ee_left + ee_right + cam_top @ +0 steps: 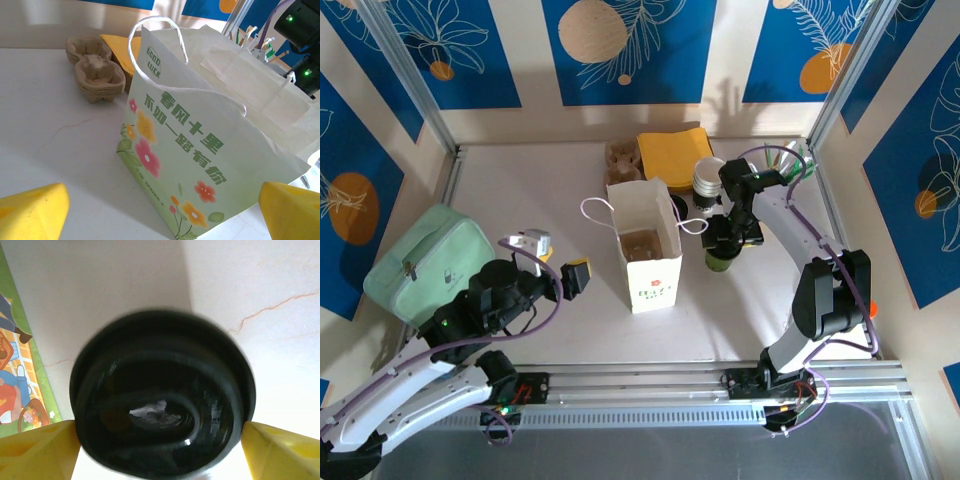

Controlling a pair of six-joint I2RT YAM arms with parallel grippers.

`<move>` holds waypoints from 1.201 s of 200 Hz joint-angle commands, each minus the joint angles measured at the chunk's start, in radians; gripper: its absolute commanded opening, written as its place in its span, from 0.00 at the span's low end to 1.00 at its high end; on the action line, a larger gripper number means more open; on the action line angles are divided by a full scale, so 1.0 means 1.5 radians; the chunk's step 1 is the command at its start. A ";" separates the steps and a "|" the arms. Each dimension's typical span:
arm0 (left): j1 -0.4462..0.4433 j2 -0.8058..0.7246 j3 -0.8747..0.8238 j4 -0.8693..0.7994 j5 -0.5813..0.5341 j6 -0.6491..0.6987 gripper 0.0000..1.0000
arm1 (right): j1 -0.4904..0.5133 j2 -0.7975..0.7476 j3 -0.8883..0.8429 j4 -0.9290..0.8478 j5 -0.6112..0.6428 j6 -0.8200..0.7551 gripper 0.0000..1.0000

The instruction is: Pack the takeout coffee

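Standing upright, lid skyward, the takeout coffee (pixel 162 407) sits between the right gripper's (pixel 160 442) spread fingers.

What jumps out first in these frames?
The white paper bag with floral print and green lettering stands open mid-table. Right beside it, the right gripper straddles the takeout coffee, its yellow fingers flanking the black lid. At far left lies a mint-green pouch, by the left gripper, which is open.

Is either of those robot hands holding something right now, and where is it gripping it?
The right gripper has its fingers on either side of the takeout coffee, at the black lid; whether it grips firmly cannot be told. The left gripper holds nothing.
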 commanded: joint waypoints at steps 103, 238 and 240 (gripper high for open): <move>0.000 0.005 -0.008 -0.001 -0.014 -0.008 0.97 | -0.010 0.027 0.026 -0.011 -0.022 -0.022 0.83; 0.000 0.006 -0.012 -0.004 -0.016 -0.010 0.97 | 0.002 0.042 0.018 -0.010 -0.010 -0.017 0.79; 0.000 0.006 -0.011 -0.004 -0.016 -0.010 0.97 | 0.003 0.043 0.018 -0.011 -0.010 -0.018 0.79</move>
